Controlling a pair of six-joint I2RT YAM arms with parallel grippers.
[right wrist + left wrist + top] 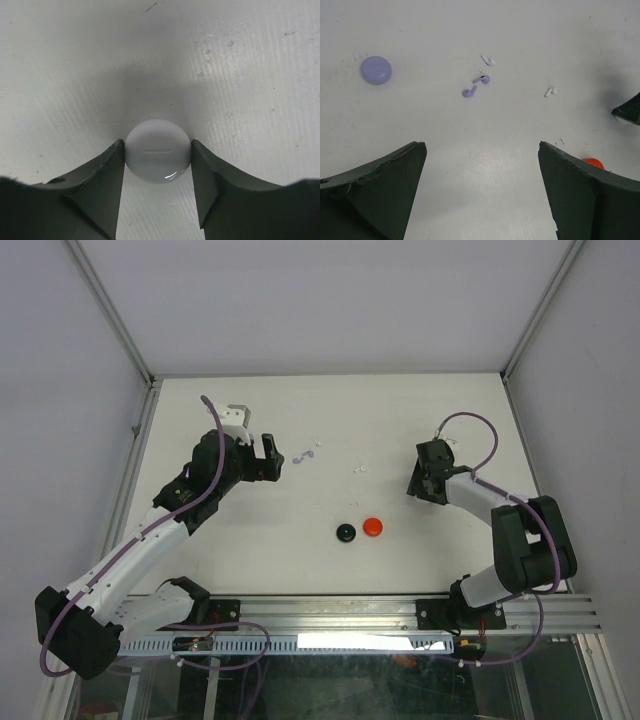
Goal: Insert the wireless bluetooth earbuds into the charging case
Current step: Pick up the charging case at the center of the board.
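Observation:
My right gripper [157, 146] is shut on a white round charging case [157, 155] that rests on the table; both fingertips press its sides. From above, that gripper [425, 480] is at the right middle of the table. My left gripper [482, 150] is open with nothing between its fingers, hovering at the left [258, 452]. Ahead of it lie two lavender earbuds [483, 79] [469, 92], with two white earbuds [488, 60] [550, 91] lying apart nearby. A lavender case [376, 69] lies shut, further left.
A black puck-like case [346, 532] and a red one [373, 526] sit side by side near the table's middle front. The red case [593, 162] also peeks out beside my left gripper's right finger. Grey walls enclose the table on three sides.

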